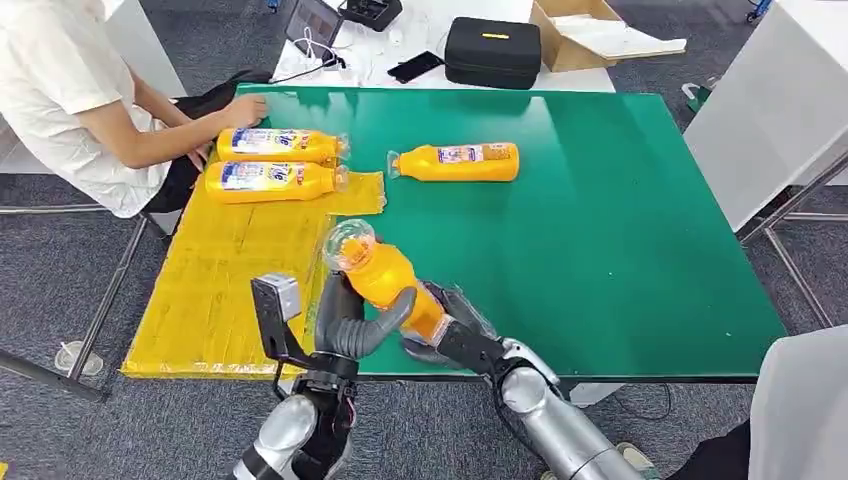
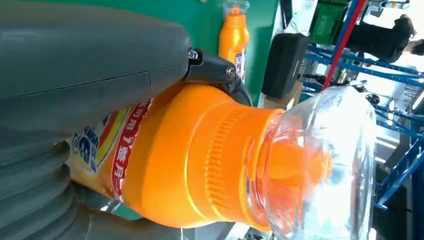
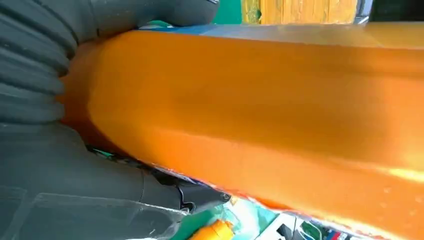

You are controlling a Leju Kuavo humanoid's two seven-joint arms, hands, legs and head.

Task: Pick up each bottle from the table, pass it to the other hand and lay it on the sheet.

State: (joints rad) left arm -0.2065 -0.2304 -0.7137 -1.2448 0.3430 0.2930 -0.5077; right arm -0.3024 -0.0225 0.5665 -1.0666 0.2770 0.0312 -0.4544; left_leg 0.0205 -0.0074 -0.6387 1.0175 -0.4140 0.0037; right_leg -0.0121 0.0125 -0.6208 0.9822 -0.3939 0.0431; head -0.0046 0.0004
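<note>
An orange bottle (image 1: pixel 385 275) with a clear cap is held tilted above the front edge of the green table (image 1: pixel 620 250), cap pointing away from me. My left hand (image 1: pixel 350 325) grips its upper end, thumb wrapped across the label. My right hand (image 1: pixel 450 335) holds its base end. The left wrist view shows the bottle's neck and cap (image 2: pixel 200 160) under my thumb (image 2: pixel 75 65). In the right wrist view the bottle's body (image 3: pixel 275 100) lies against my right hand (image 3: pixel 60 190). Two bottles (image 1: pixel 278 145) (image 1: pixel 272 181) lie on the yellow sheet (image 1: pixel 220 290). Another bottle (image 1: pixel 460 162) lies on the table.
A person sits at the far left with a hand (image 1: pixel 245 108) at the table's corner, next to the sheet. A black case (image 1: pixel 492 50), a cardboard box (image 1: pixel 590 35) and a phone (image 1: pixel 415 66) are on the white table behind. A white table (image 1: pixel 770 110) stands at the right.
</note>
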